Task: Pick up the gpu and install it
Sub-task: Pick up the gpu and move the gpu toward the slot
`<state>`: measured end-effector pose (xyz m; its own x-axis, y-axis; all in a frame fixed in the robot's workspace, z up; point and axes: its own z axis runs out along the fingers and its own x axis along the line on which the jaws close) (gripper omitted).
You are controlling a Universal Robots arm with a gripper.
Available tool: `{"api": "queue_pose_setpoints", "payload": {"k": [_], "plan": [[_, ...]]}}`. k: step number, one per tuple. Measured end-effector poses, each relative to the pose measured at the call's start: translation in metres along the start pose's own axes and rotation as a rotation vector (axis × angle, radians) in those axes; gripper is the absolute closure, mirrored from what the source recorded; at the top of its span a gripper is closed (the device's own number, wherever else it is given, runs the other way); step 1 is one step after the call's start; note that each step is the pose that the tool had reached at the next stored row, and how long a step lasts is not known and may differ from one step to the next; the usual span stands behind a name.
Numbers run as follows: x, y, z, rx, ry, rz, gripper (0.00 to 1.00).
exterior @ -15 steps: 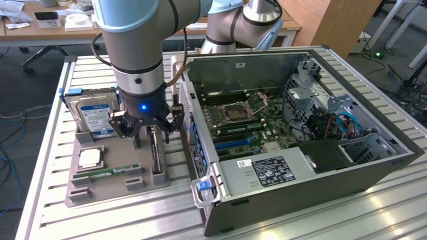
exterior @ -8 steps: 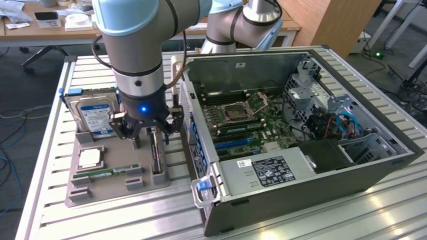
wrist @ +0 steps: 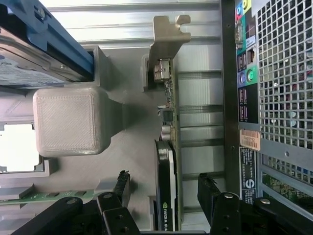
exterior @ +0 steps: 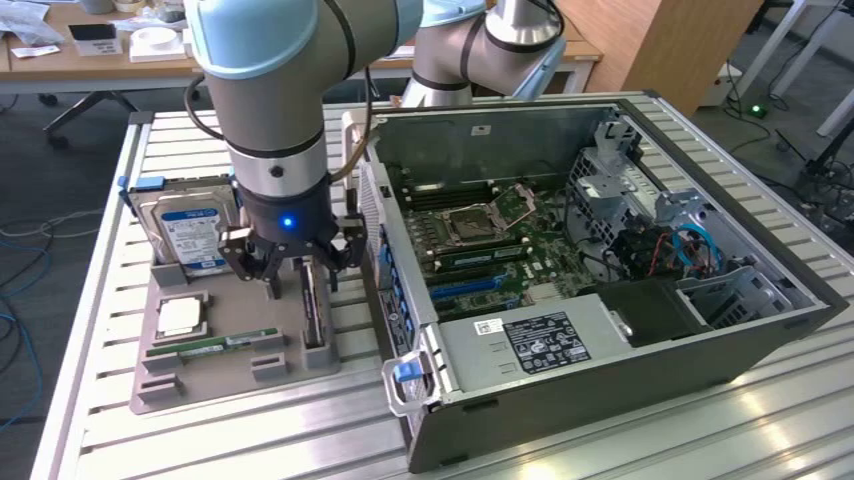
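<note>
We are viewing the gpu (wrist: 168,147) standing on its edge in a slot of the grey tray (exterior: 227,360), just beside the open computer case (exterior: 601,330). The gripper (wrist: 164,180) is hanging over the card with its fingers (wrist: 209,188) spread on either side, clasping nothing. A hard drive (exterior: 187,235) is sitting upright in the same tray, toward the exterior view's left.

Lab: slatted workbench (exterior: 641,440), office desks (exterior: 120,68)

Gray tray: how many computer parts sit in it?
4: hard drive farthest, chip mid-tray, memory stick nearest, gpu on edge beside the case. The arm may hide others.
</note>
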<state>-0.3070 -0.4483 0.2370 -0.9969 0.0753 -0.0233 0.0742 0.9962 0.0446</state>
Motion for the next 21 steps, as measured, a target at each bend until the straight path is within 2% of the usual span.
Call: {"api": "queue_pose_setpoints", "payload": {"k": [5,17,20,21], "plan": [[0.0005,0.0003,0.0055,0.0000,0.0000,0.000,0.33],[0.0005,0.0003,0.0056,0.0001,0.0000,0.000,0.33],[0.0005,0.0003,0.0056,0.0000,0.0001,0.000,0.35],[0.0005,0.0003,0.0056,0.0000,0.0001,0.000,0.41]]}}
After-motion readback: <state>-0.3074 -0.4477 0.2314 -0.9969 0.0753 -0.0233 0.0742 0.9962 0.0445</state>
